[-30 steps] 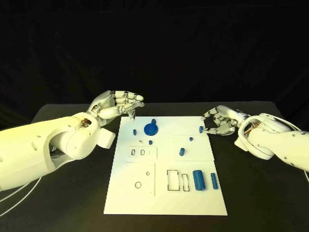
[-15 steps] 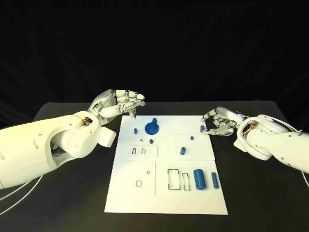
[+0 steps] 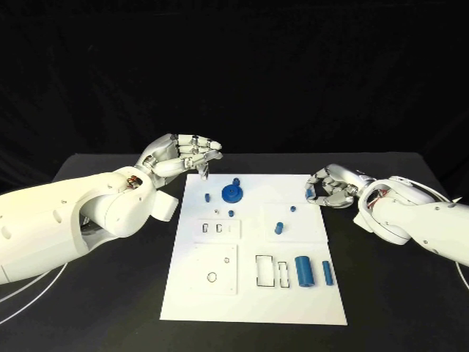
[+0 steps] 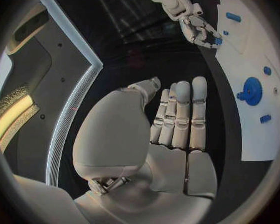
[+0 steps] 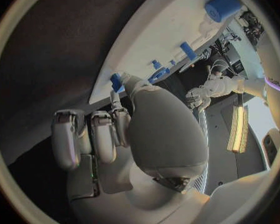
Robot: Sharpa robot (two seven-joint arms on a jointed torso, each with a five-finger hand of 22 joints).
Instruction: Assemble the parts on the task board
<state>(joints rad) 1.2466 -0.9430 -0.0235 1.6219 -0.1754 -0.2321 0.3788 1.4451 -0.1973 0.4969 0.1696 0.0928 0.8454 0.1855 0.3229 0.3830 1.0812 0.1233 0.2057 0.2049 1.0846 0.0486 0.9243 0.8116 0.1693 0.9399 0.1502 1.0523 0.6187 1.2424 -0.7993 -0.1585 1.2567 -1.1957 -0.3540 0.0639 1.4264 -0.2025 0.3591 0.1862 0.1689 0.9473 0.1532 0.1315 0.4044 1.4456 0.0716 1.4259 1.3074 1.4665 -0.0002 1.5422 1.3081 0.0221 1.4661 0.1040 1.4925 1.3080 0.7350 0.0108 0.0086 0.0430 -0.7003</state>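
Note:
The white task board [image 3: 253, 297] lies mid-table and also shows in the wrist views [image 4: 246, 45] [image 5: 165, 30]. A blue gear [image 3: 231, 193] [image 4: 252, 90] stands near its far end, with small blue pegs around it. Two blue cylinders [image 3: 301, 272] lie by the rectangular slots on the near right. My right hand [image 3: 330, 188] [image 4: 199, 27] is at the board's far right edge. Its thumb and a fingertip [image 5: 117, 104] pinch a small blue peg [image 3: 308, 193] [image 5: 116, 81] there. My left hand [image 3: 184, 155] [image 4: 171, 124] hovers above the far left corner, fingers curled, nothing seen in it.
Black table [image 3: 404, 293] surrounds the board on both sides. Small blue pieces [image 3: 278, 228] sit mid-board. Empty rectangular slots [image 3: 264, 271] and an oval hole [image 3: 210, 278] lie on the near half. White cables run along the table's outer edges.
My right hand has crept left to the board's edge and closed around the small blue peg. The left hand has stayed nearly still above the far left corner.

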